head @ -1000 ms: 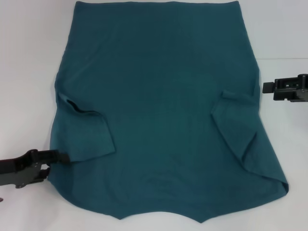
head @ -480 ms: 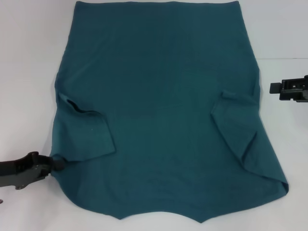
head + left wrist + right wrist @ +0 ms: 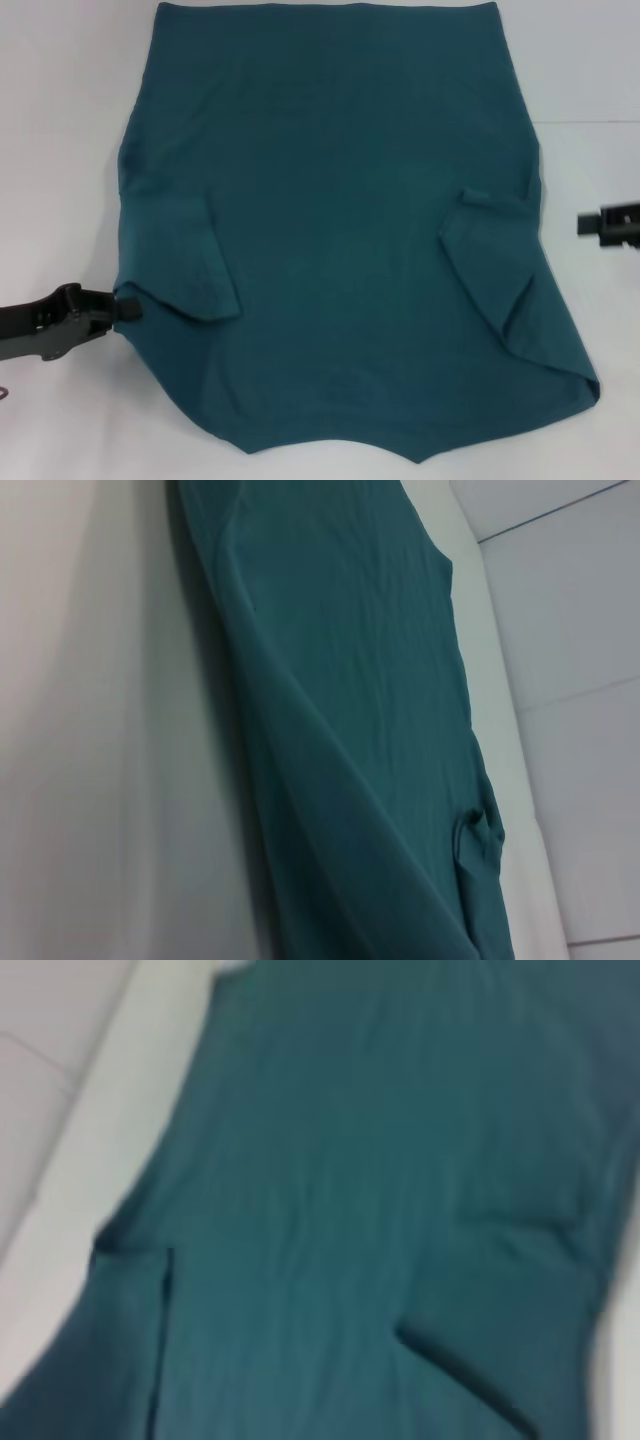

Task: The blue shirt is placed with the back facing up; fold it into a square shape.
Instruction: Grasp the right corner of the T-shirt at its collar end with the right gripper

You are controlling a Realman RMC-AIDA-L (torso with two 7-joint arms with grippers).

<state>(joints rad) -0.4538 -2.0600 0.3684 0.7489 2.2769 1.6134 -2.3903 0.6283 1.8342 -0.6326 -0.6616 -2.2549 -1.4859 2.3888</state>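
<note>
My left gripper [image 3: 126, 308] pinches only the blue shirt [image 3: 340, 200] sleeve edge, so I risk it slipping free; right gripper [image 3: 583, 224] state unclear

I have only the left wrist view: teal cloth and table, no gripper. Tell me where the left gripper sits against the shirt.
Observer: In the head view the left gripper is at the left edge of the blue shirt, right by the lower corner of the folded-in left sleeve.
Operator: Report the right arm.
Observer: The right gripper is clear of the cloth, over the bare table to the shirt's right, level with the right sleeve.
Operator: Describe that sleeve.
Observer: It is folded inward over the shirt's back, with a diagonal crease running along its outer side.
</note>
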